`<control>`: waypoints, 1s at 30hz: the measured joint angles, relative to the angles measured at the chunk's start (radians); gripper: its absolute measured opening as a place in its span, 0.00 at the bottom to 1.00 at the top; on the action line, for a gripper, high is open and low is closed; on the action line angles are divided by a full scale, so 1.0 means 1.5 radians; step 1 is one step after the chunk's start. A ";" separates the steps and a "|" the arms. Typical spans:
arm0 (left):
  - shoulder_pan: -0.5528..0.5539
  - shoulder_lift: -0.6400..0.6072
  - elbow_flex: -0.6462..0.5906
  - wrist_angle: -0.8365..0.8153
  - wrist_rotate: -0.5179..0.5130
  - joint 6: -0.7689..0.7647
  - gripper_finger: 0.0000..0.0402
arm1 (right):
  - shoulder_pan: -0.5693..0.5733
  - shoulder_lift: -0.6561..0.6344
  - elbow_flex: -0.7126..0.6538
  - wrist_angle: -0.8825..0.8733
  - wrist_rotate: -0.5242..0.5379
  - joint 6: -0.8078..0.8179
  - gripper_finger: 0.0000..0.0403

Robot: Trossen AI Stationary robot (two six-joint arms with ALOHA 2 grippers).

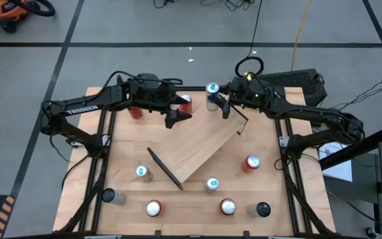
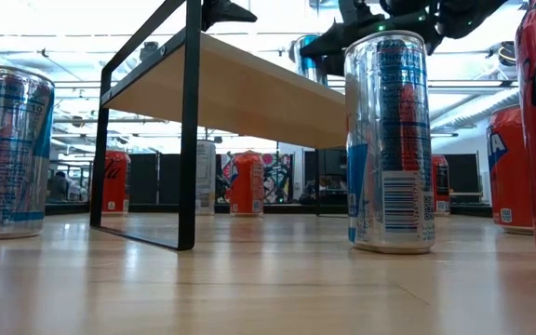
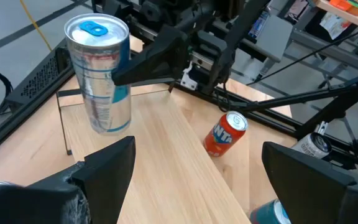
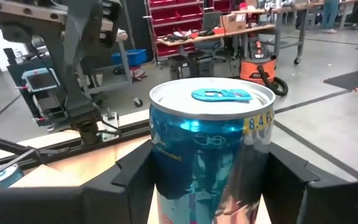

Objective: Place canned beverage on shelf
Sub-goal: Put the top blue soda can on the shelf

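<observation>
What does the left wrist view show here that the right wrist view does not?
Only the left wrist view shows the shelf board's surface, an orange can standing upright beyond it, and the left gripper, open and empty. Only the right wrist view shows the left arm and an orange shop vacuum behind it. Both show the silver-blue can held by the right gripper.
</observation>
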 joint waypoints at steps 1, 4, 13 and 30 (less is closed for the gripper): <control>0.000 0.000 0.000 0.000 0.000 0.000 0.88 | -0.003 0.004 0.000 0.001 -0.004 0.000 0.50; 0.001 0.000 0.000 0.000 -0.003 0.000 0.88 | -0.010 0.021 0.000 0.001 -0.007 0.001 0.50; 0.001 0.000 0.000 0.000 -0.007 0.003 0.88 | -0.017 0.037 0.000 0.001 -0.009 -0.015 0.50; 0.001 0.001 0.000 0.000 -0.008 0.025 0.88 | -0.030 0.037 -0.018 -0.013 -0.009 -0.038 0.50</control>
